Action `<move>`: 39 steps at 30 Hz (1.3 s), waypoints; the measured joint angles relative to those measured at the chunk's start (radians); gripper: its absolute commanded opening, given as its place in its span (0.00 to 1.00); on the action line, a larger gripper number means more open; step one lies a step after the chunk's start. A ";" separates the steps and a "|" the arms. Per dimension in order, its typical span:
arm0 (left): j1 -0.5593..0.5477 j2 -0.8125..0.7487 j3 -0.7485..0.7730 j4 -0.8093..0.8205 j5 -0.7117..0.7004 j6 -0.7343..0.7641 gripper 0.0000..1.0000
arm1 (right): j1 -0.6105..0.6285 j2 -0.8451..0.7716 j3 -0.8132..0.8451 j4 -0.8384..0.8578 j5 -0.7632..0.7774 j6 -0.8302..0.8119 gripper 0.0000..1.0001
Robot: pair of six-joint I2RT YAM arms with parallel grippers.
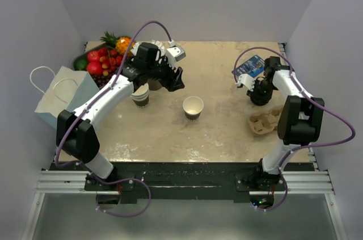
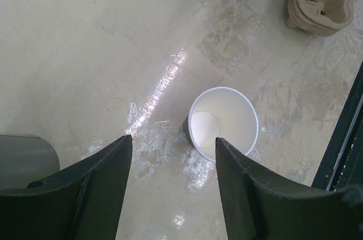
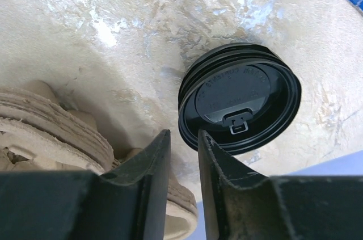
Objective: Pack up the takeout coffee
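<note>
Cup (image 2: 223,121) stands upright just beyond spread left claw (image 2: 173,139)

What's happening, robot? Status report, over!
Left hand open, empty, near the cup. Right hand slightly open, empty, beside the lids. Cup upright, no lid yet. Nothing blocks either hand.

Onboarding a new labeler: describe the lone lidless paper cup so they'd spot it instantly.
Look at the beige table from above: the lone cup stands upright near its centre. Left of it is a stack of like cups, right of it pulp cup carriers; only this one stands single, dark outside, its cream inside open to view.
</note>
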 measured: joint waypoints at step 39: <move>0.000 0.000 0.000 -0.002 -0.001 0.008 0.64 | 0.009 0.044 -0.024 0.052 0.005 0.023 0.21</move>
